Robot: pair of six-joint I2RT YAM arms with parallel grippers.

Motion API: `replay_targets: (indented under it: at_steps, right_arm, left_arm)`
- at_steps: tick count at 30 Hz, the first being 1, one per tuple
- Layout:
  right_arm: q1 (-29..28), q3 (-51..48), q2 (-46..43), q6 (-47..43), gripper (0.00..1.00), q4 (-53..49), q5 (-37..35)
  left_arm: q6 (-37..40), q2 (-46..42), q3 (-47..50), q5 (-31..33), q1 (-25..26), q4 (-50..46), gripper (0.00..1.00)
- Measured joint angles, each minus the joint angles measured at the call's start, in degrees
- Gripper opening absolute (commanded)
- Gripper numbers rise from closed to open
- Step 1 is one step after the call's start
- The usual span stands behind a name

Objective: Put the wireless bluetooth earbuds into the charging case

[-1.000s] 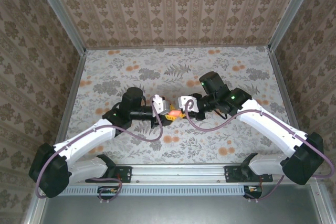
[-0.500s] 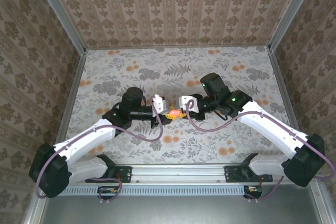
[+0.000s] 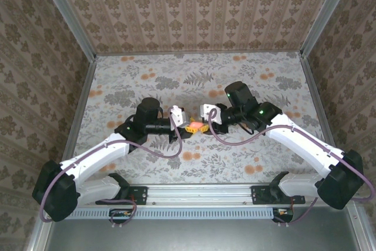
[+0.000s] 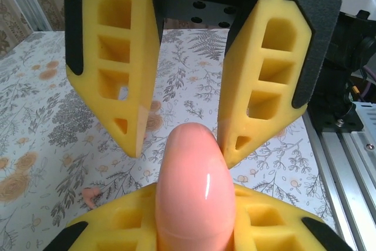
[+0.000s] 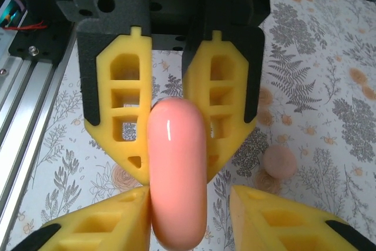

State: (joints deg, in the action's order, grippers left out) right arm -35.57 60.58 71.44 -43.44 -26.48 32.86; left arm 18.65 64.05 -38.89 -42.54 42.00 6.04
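One hand alone grips the pink case (image 4: 194,186) at mid-frame: the left hand (image 5: 175,166) clamps it, the right hand (image 4: 182,148) gapes loosely around it, so it might pivot and drop to the counter (image 3: 235,80).

The charging case (image 5: 176,168) hangs over the middle of the table (image 3: 264,74), between the left gripper (image 3: 188,126) and the right gripper (image 3: 202,125). A round disc (image 5: 278,163) lies on the table, farther back.

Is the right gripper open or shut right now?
Open: the right gripper leaves a gap between one finger and the pink case; the left gripper clamps it.
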Motion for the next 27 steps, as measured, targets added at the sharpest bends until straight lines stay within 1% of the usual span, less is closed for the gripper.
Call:
replay_targets:
  at_steps: [6,10,16,22,27]
  right_arm:
    - [3.76,-0.22,-1.03,2.95,0.4,2.01,2.99]
    - [6.99,-0.22,-1.97,4.48,0.4,5.7,2.86]
    - [7.58,-0.22,-1.97,5.86,0.41,7.17,2.78]
    - [7.8,-0.35,-2.86,8.22,0.44,7.85,2.78]
    - [8.0,-0.35,-3.56,13.92,0.48,8.17,1.29]
  left_arm:
    - [0.0,-0.02,0.0,1.42,-0.09,0.9,0.18]
    - [-0.02,-0.04,0.02,0.11,0.35,0.61,0.18]
    - [-0.74,-0.04,0.17,-0.31,0.33,1.66,0.18]
    - [-4.5,-0.04,4.81,-0.48,-1.42,9.29,0.18]
    - [-8.85,-0.04,10.56,2.27,-3.28,16.35,0.17]
